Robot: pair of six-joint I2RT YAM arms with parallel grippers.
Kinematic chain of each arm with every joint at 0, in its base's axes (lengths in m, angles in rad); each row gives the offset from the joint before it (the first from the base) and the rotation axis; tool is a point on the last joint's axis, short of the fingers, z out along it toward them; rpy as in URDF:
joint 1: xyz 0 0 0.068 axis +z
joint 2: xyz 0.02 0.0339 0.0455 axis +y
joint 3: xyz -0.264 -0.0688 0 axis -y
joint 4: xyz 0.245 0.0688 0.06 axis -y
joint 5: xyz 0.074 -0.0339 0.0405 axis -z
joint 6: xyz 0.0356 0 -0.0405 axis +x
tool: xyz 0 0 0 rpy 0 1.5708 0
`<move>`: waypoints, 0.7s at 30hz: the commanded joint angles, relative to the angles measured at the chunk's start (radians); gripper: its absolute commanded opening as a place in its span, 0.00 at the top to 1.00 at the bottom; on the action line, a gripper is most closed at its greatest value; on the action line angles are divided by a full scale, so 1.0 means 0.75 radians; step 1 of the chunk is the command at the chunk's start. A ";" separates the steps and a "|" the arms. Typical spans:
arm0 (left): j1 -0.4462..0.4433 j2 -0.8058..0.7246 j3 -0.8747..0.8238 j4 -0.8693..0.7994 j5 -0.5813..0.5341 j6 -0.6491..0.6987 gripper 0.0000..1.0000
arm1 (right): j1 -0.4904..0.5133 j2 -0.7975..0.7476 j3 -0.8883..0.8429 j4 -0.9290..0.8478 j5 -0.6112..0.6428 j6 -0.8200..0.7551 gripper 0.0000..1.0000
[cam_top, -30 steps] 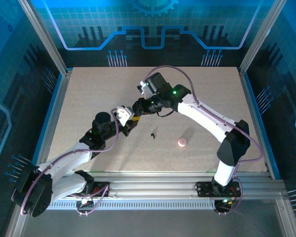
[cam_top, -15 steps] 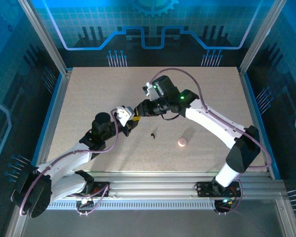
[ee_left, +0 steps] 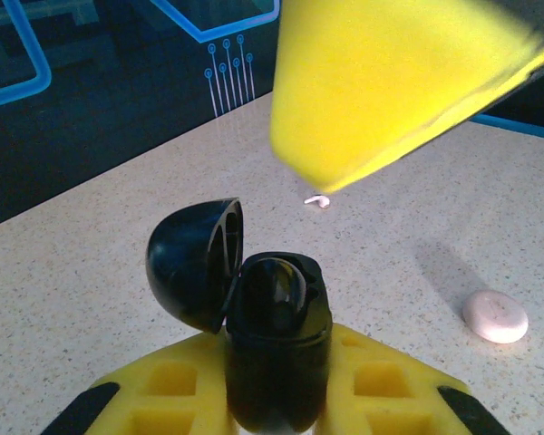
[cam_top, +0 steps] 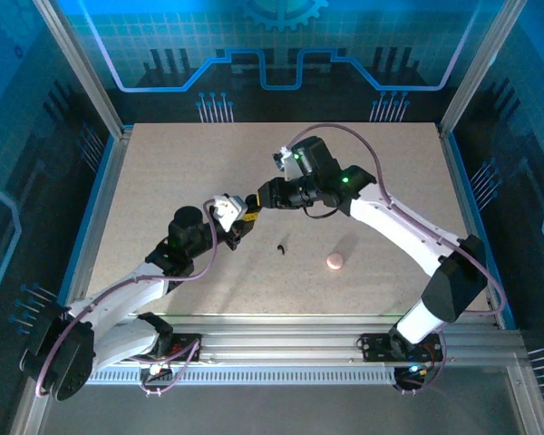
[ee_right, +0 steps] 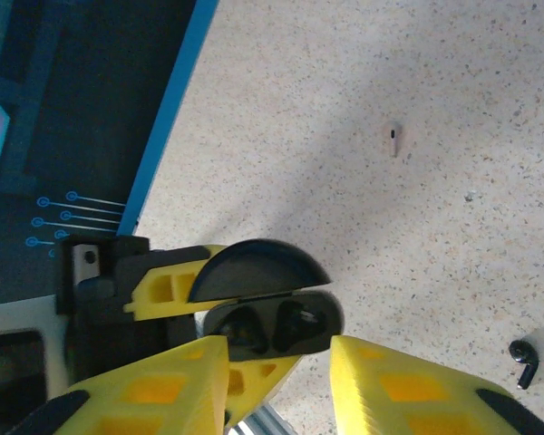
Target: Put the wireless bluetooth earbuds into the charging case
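The earbud (ee_right: 524, 361) looks tiny, light, slippery; pinch its fat end. The left gripper (ee_left: 276, 399) squeezes the case (ee_left: 276, 308); right gripper (ee_right: 279, 349) fingers spread.

No writing or label is legible anywhere.

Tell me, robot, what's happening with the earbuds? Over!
Jaws of left gripper shut on open charging case. Facing it, right gripper, jaws open, empty. One black earbud loose on table. Pink puck off to the side, nothing blocking.
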 commanded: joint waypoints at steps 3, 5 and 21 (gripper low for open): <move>-0.012 -0.027 -0.007 0.060 -0.001 0.116 0.93 | 0.005 -0.052 0.034 -0.011 -0.027 0.004 0.61; -0.012 -0.037 -0.040 0.111 0.035 0.146 0.92 | 0.005 -0.090 -0.011 0.046 -0.024 -0.031 0.61; -0.013 -0.090 -0.101 0.270 0.465 -0.029 0.91 | -0.123 -0.517 -0.568 0.487 -0.145 -0.735 0.56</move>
